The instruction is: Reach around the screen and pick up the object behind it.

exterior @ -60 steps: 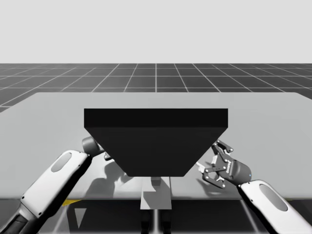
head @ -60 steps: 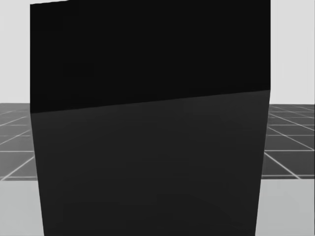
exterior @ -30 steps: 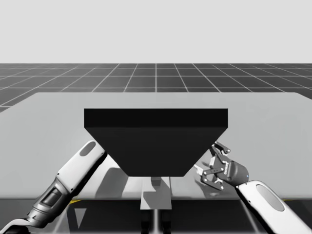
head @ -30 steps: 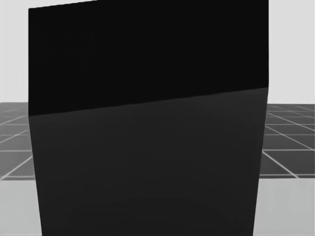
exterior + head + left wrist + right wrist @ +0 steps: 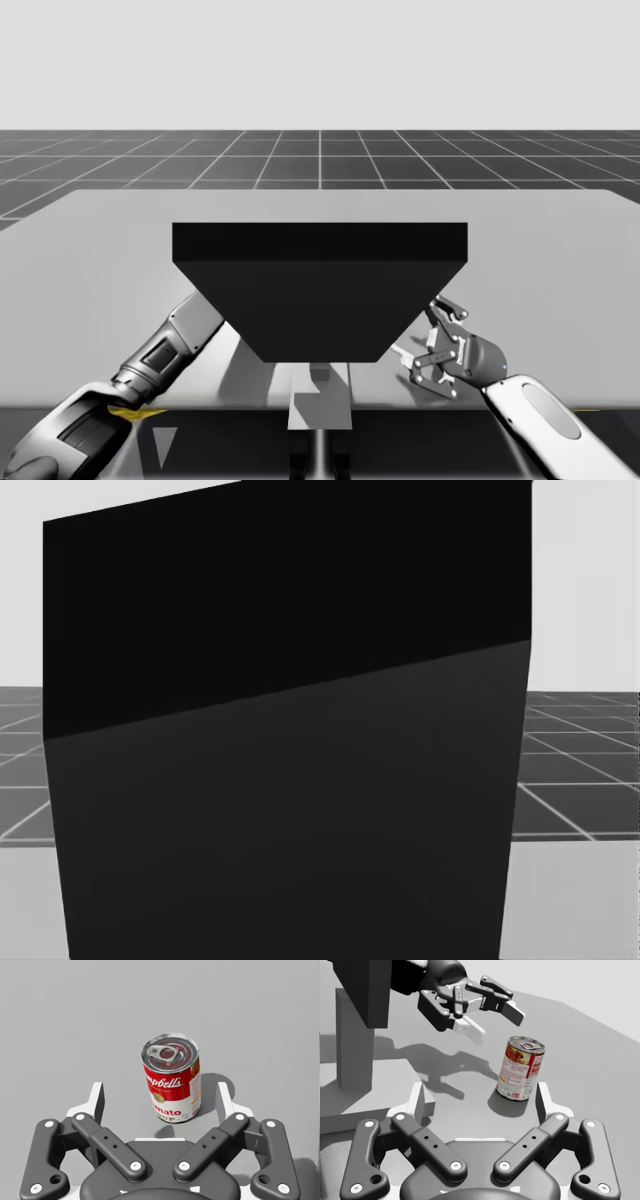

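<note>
A red and white can (image 5: 172, 1077) stands upright on the grey table, just ahead of my left gripper (image 5: 160, 1092). That gripper is open, its fingers wide on either side without touching the can. From my right wrist, the can (image 5: 521, 1075) stands ahead of my open right gripper (image 5: 480, 1100), with the left gripper (image 5: 495, 1022) hovering above and beyond it. The black screen (image 5: 320, 290) hides the can and my left gripper in the high view. My right gripper (image 5: 440, 355) is open beside the screen's right edge.
The screen (image 5: 290, 730) blocks my head view. It stands on a grey post (image 5: 355, 1040) with a flat base near the table's front edge. My left arm (image 5: 160, 350) runs in under the screen's left side. Bare table (image 5: 540, 250) lies to the right and behind.
My left arm has reached further in behind the screen, so its gripper is now hidden in the high view. My right gripper has drawn slightly back and left. My head has turned.
</note>
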### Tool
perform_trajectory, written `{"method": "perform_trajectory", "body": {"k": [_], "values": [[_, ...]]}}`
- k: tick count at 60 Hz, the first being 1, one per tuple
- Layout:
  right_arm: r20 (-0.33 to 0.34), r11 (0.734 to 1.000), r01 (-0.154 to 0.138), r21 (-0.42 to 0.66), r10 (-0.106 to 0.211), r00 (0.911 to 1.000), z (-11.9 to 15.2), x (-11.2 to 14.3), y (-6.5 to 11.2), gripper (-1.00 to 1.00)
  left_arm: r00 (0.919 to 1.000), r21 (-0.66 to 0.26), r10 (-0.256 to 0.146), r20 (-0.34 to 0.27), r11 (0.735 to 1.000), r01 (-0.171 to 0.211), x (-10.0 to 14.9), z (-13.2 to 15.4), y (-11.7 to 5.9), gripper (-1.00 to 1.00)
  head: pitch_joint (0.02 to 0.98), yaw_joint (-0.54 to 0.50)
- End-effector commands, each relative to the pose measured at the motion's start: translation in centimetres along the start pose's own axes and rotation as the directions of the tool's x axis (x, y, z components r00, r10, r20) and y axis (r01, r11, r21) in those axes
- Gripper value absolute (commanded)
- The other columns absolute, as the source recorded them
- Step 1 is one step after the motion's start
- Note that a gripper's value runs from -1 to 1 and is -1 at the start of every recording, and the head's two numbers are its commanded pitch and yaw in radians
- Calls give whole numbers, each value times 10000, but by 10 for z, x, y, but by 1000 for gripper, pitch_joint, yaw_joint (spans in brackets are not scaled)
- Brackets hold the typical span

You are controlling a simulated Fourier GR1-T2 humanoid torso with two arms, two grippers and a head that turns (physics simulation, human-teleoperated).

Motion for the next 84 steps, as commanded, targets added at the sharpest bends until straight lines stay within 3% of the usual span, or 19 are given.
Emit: {"method": "perform_trajectory", "body": {"k": [1, 37, 39, 40, 41, 42, 44, 53, 63, 75, 84], "values": [[1, 9999, 11, 114, -11, 10000, 1, -2, 2, -1000, 10000, -373, -54, -60, 9993, 52, -3, -22, 2, -1000, 209, -50], [-159, 9998, -64, 185, 67, 9999, 11, -4, 8, -1000, 9996, -1178, -132, 260, 9929, 162, 3, -79, 15, -1000, 218, -89], [-152, 9998, -68, 193, 71, 9999, 12, -4, 8, -1000, 9995, -1133, -151, 268, 9934, 181, 2, -79, 15, -679, 219, -89], [-136, 9998, -62, 205, 65, 9999, 12, -4, 8, -1000, 9996, -1157, -129, 252, 9932, 157, 2, -79, 14, 299, 221, -89], [-134, 9998, -64, 207, 67, 9999, 12, -4, 9, -1000, 9996, -1163, -127, 251, 9931, 156, 2, -79, 14, 582, 221, -88], [-132, 9998, -72, 210, 74, 9999, 12, -4, 9, -1000, 9996, -1169, -120, 236, 9930, 147, 2, -79, 14, 769, 221, -88], [-134, 9997, -107, 226, 110, 9999, 12, -5, 9, -1000, 9998, -1128, -106, 175, 9935, 125, 0, -79, 15, 910, 220, -88], [-101, 9997, -95, 237, 98, 9999, 14, -5, 10, -1000, 9999, -997, -35, 140, 9950, 49, -5, -70, 15, 981, 220, -89], [-77, 9997, -135, 209, 137, 9999, 16, -4, 11, -1000, 9997, -527, -262, 28, 9983, 263, -2, -41, 17, 1000, 219, -84], [73, 9996, -177, 211, 175, 9998, 17, -3, 10, -1000, 9978, 370, -590, -287, 9975, 601, -2, 16, 15, 1000, 212, -78], [164, 9995, -241, 226, 237, 9996, 17, -1, 9, -1000, 9933, 1189, -1053, -482, 9868, 1104, 0, 67, 7, 1000, 203, -70]]}}
